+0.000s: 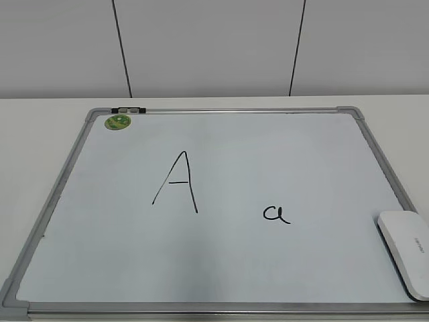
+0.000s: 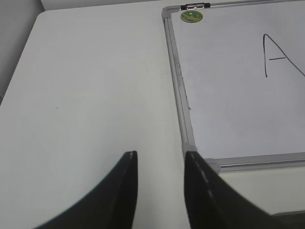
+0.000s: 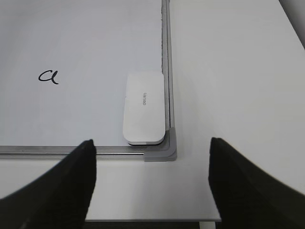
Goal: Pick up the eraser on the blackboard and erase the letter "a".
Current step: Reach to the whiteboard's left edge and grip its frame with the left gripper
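Note:
The blackboard (image 1: 221, 268) is a white board with a grey frame, lying flat on the table. The small black letter "a" (image 1: 276, 214) is written right of centre; it also shows in the right wrist view (image 3: 48, 76). The white eraser (image 1: 407, 249) lies in the board's near right corner, also in the right wrist view (image 3: 144, 107). My right gripper (image 3: 152, 155) is open and empty, above the table just in front of that corner. My left gripper (image 2: 159, 160) is open and empty, over bare table beside the board's near left corner (image 2: 189, 145). Neither gripper shows in the exterior view.
A tall black capital "A" (image 1: 176, 182) is at the board's centre left. A round green sticker (image 1: 118, 121) and a metal clip (image 1: 128, 109) are at the far left corner. The table's front edge (image 3: 143, 220) is close under my right gripper.

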You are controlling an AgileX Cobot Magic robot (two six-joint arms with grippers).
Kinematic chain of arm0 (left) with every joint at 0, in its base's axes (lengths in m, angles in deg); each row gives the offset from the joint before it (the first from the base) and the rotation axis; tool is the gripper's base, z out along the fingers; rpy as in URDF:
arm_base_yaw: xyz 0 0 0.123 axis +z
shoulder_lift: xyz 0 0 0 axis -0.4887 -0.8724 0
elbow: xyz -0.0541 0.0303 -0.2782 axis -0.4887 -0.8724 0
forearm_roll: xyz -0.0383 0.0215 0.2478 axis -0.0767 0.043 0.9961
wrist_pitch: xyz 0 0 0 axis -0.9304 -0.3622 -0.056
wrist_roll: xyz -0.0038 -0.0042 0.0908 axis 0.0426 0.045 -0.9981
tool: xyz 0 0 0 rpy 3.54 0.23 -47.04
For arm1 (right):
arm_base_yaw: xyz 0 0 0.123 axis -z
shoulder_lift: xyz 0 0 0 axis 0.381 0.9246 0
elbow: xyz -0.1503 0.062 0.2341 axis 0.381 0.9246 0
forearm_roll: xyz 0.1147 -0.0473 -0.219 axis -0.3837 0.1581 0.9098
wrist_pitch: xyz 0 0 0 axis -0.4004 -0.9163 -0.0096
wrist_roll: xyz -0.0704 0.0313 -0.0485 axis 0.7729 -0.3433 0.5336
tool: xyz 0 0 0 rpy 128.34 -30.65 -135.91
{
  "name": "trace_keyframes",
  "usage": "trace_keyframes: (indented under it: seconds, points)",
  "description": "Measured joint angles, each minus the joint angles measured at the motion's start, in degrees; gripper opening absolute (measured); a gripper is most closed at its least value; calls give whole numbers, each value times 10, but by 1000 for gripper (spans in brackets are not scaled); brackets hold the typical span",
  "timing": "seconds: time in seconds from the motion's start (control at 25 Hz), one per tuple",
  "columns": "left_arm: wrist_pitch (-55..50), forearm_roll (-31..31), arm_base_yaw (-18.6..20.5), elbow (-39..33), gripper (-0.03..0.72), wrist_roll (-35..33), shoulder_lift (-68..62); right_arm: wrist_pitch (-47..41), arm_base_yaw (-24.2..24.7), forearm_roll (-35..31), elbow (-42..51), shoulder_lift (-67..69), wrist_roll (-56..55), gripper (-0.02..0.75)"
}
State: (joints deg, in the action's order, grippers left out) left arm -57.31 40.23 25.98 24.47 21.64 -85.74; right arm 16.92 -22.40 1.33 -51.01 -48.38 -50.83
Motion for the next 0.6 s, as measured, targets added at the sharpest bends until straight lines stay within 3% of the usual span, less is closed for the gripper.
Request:
trace_keyframes:
  seconds: [0.6]
  points:
    - [0,0,-4,0,242,0,0,0,0,0,0,0,0,547]
